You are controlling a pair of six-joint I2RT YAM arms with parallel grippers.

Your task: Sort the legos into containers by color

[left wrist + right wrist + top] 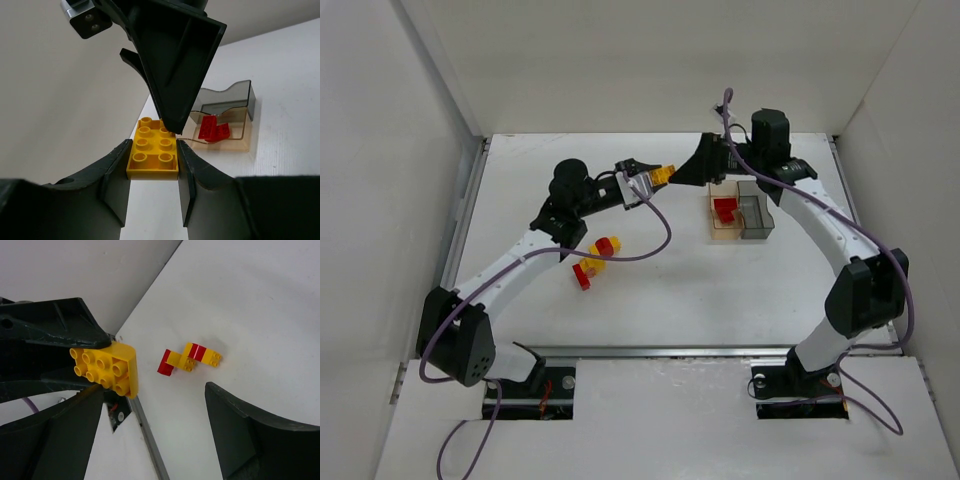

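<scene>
The left hand (658, 175) was clamped on a yellow eight-stud brick (152, 150), held in the air just left of the amber bin (713, 228). The right hand (698, 168), its fingers spread apart, hung close beside that brick. Red bricks (724, 209) lay in the amber bin, and a grey bin (757, 232) was joined to its right. A red-and-yellow cluster (594, 262) sat well left of it on the white table (720, 290), which was boxed in by plain white walls (620, 70).

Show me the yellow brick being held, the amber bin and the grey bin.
yellow brick (152, 150), left wrist view, studded top face.
amber bin (235, 141), left wrist view, tinted floor.
grey bin (235, 95), left wrist view, smoky wall.
</scene>
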